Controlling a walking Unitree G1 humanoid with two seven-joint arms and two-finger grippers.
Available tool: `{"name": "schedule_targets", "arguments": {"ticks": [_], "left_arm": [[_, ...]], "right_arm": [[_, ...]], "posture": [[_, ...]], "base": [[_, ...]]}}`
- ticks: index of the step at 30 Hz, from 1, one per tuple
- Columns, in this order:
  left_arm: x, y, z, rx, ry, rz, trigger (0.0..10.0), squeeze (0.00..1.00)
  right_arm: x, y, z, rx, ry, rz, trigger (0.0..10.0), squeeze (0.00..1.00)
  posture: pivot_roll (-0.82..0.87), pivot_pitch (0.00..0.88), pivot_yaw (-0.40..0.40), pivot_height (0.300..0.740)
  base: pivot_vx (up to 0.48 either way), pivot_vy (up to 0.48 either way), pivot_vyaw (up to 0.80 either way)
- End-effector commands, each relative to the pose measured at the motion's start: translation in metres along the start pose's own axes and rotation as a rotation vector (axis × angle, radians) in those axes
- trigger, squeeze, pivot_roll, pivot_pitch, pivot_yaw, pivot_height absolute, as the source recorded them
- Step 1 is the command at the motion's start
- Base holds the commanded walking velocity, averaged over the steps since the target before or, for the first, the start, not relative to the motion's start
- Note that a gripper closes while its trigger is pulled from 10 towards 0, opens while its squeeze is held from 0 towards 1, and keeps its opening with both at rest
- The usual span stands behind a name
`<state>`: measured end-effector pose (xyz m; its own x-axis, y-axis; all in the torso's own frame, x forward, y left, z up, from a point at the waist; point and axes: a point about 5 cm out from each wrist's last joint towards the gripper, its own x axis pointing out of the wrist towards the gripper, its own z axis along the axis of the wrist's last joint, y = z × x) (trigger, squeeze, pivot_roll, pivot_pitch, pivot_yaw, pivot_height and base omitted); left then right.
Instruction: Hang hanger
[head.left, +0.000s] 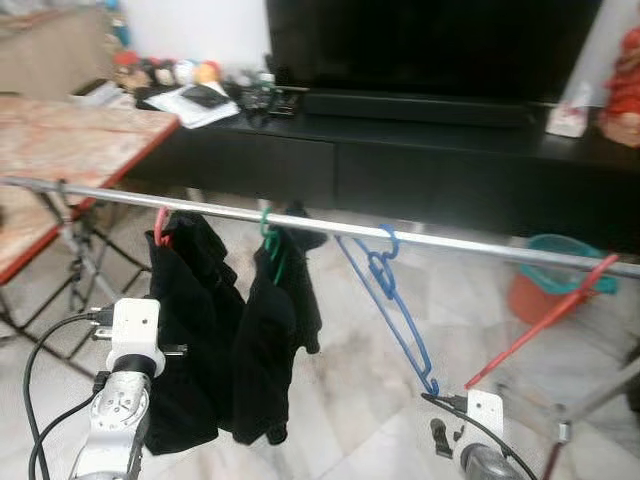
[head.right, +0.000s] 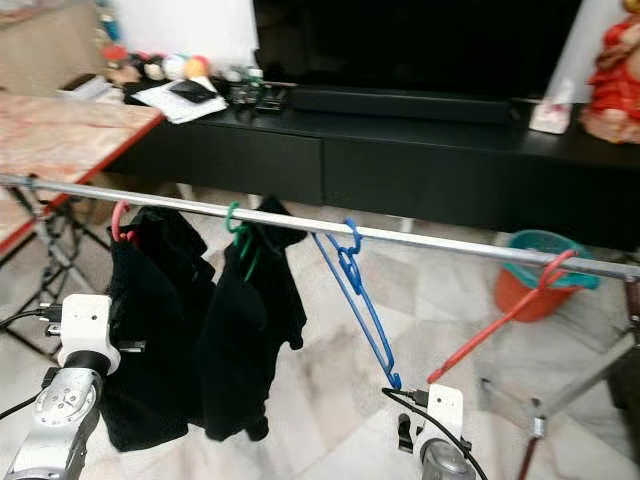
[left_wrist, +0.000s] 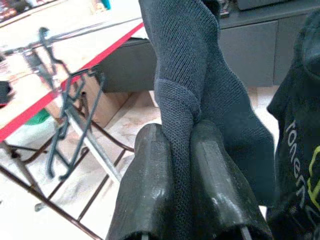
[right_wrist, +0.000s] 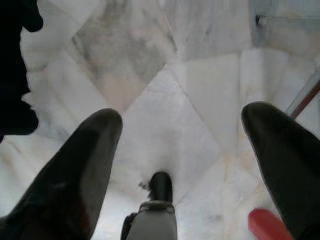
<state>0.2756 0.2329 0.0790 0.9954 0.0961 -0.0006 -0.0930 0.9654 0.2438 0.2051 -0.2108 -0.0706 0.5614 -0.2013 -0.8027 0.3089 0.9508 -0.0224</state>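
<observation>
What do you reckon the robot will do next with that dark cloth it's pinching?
Probably open the left gripper and let go. Its fingers are shut on the black garment, which already hangs from the pink hanger hooked over the metal rail. The right gripper is open over bare floor, holding nothing.

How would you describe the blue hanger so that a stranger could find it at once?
Find the silver rail crossing in front of the black TV cabinet. Right of the two dark garments, the blue hanger hangs empty and tilted; the red hanger beyond it is also bare.
</observation>
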Motion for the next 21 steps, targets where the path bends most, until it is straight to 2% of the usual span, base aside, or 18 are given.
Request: {"name": "schedule_targets", "arguments": {"ticks": [1,12,21], "left_arm": [[0.0061,0.0039,0.01,0.014,-0.038,0.006,10.0,0.0],[0.0001,0.0007,0.0078,-0.001,-0.042,0.016,10.0,0.0],[-0.001,0.0013,0.0076,-0.006,-0.039,0.014,10.0,0.0]], "right_arm": [[0.0001,0.0042,0.0007,0.019,0.002,0.006,10.0,0.0],[0.0003,-0.0027,0.0035,0.002,-0.01,-0.008,10.0,0.0],[0.0003,-0.0019,0.0044,0.015,-0.023,-0.006,10.0,0.0]], "posture": [[-0.13,0.0,0.056,0.74],[-0.09,0.0,0.014,0.74],[-0.1,0.0,0.021,0.74]], "base": [[0.0,0.0,0.0],[0.0,0.0,0.0],[0.0,0.0,0.0]]}}
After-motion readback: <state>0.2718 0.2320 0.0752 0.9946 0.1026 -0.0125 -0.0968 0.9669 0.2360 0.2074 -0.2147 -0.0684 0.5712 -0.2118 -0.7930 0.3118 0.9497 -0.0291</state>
